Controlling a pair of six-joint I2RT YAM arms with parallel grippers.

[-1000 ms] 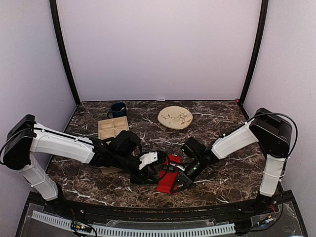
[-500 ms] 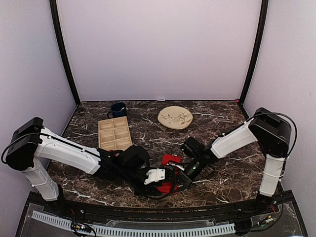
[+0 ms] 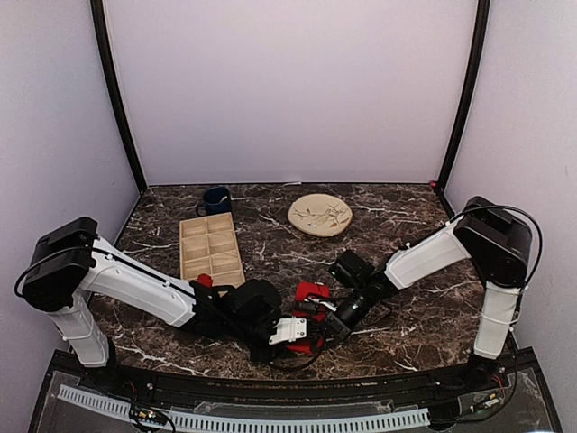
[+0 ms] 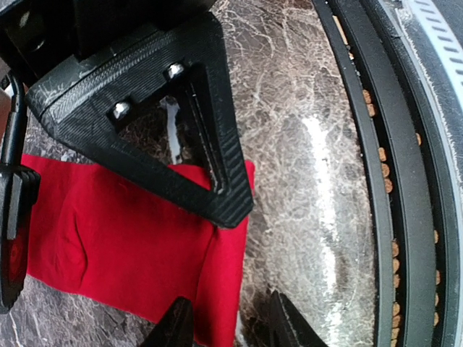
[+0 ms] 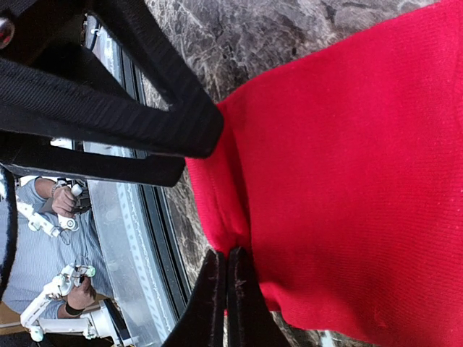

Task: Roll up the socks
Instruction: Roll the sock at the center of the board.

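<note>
Lying creased: socks [image 5: 347, 166], bright red, fine soft knit | right gripper [image 5: 226, 289] pinched shut on their edge | left gripper [image 4: 228, 300] jaws apart astride a corner

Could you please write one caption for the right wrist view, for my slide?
Right gripper, its fingers shut, pinches a fold at the edge of a red sock on the marble table.

1. From above, the socks [image 3: 311, 292] lie mostly hidden under the left gripper [image 3: 305, 338] and the right gripper [image 3: 323, 317].
2. Both wrist views cut the red fabric off at their edges.
3. Whether it is one sock or two cannot be told.
</note>
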